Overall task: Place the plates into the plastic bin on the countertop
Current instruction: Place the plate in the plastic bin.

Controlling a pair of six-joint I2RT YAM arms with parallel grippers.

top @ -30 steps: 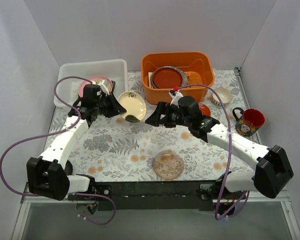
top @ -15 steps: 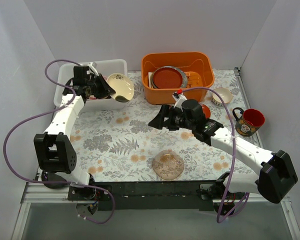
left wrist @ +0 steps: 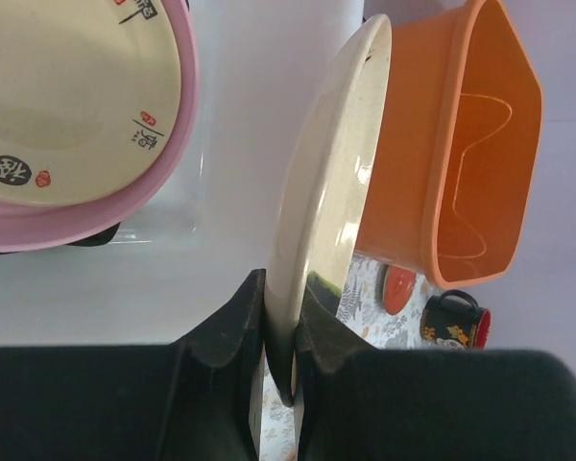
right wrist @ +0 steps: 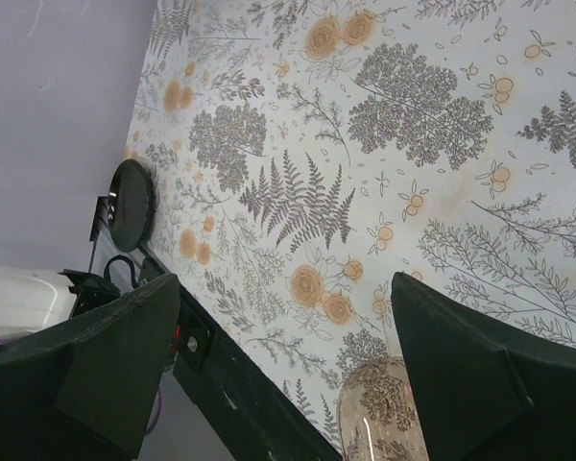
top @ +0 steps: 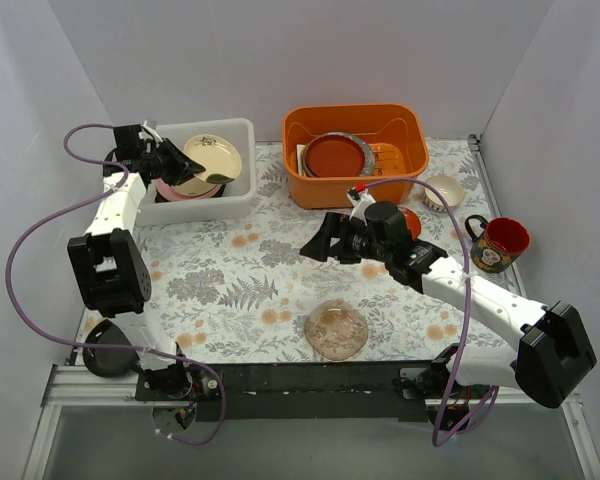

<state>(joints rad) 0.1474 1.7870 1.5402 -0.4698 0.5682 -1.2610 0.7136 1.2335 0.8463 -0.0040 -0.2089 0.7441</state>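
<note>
Lower centre of the top view, by the arm bases: the clear pink glass plate (top: 336, 331) lies flat on the fern-printed bench (top: 230, 285) with nothing touching it. It is round, so there is no long axis to line up with.
Right jaws: the right gripper (top: 315, 240) hangs over the middle of the bench, jaws spread wide and empty. The glass plate lies below it in the frame, toward the near edge. In the right wrist view only its rim shows at the bottom edge, between the two fingers.
Nearer arm: the right arm, both for the glass plate and for the small red plate (top: 410, 218), half hidden just behind its forearm.
Left jaws: the left gripper (top: 180, 168), upper left of the frame, has narrow jaws pinching the rim of a cream plate (top: 212, 160).
Held plate: it is tilted above the plastic bin (top: 242, 128). The left wrist view shows it edge-on, running straight away from the jaws.
Bin contents: a pink plate (left wrist: 186, 144) with a lettered cream plate (left wrist: 67, 86) nested in it lies left of the held plate in the left wrist view.
Far right of the bin: the orange tub (top: 355, 150), not the target.
Coming move, as I judge it: lay the held plate flat over that stack, then let go.
</note>
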